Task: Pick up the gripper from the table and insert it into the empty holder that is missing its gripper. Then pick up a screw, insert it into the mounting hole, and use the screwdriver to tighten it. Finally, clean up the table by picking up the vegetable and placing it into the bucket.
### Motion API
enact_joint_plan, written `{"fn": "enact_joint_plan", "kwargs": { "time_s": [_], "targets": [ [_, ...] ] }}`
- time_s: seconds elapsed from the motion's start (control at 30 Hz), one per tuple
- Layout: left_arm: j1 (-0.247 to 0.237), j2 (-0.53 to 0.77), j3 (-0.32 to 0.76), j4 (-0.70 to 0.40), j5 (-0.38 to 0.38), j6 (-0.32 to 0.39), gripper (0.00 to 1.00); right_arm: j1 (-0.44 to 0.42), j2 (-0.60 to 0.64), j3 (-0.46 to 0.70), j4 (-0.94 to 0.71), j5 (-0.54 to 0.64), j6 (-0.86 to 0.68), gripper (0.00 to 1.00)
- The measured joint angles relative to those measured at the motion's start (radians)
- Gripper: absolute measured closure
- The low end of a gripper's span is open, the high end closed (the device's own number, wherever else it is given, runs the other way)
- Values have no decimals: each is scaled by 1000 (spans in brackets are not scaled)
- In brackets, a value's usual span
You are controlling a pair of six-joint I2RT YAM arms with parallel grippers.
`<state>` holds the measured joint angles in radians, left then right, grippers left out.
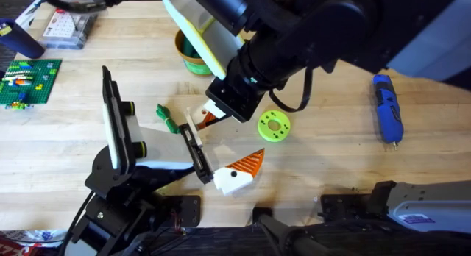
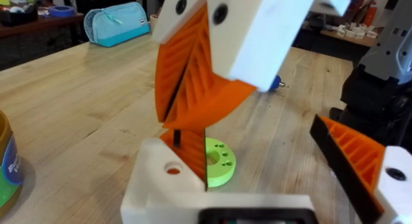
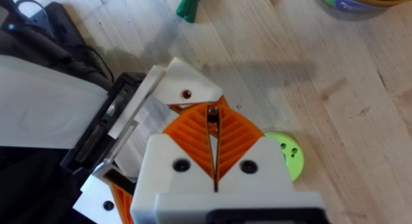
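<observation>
The lime-green disc (image 1: 274, 126) lies mid-worktop, just beside the right tool (image 1: 208, 116), whose dark arm crosses in from the far right corner and covers much of the yellow bucket (image 1: 193, 54) near the far edge. The dark-green vegetable (image 1: 168, 118) lies on bare wood just left of the two tools, clear of both. The blue screwdriver (image 1: 386, 109) rests well apart toward the right edge. A green brick plate (image 1: 28, 81) and a parts box (image 1: 66, 26) sit at the far left corner.

The left tool (image 1: 235, 136) is spread wide, one orange-ribbed finger (image 1: 246, 166) toward the near edge. The gripper (image 3: 187, 94) sits at the other end of its black rail, its white block showing an unfilled hole. From overhead it is almost wholly under the right tool.

The right wrist view shows the right tool's orange pads (image 3: 238, 137) pressed together on a thin dark screw (image 3: 211, 118) (too small to make out its head), held just above the gripper's hole; whether it touches the block I cannot tell.

The left wrist view catches the same pinch from the side, with the disc behind, a teal pouch (image 2: 119, 21) at the far edge, and the screwdriver's body hidden by the right tool.
</observation>
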<state>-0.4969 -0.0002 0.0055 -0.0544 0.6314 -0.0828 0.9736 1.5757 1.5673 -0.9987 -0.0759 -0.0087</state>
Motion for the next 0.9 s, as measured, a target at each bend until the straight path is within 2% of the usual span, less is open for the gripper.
{"fn": "enact_joint_plan", "kwargs": {
  "time_s": [0.3, 0.67, 0.9],
  "targets": [
    [0, 0, 0, 0, 0, 0, 10, -1, -3, 0, -13, 1, -1, 997],
    [0, 0, 0, 0, 0, 0, 10, -1, -107, 0, -17, 1, 9, 997],
    [0, 0, 0, 0, 0, 0, 10, -1, -104, 0, -8, 0, 10, 997]
  ]
}}
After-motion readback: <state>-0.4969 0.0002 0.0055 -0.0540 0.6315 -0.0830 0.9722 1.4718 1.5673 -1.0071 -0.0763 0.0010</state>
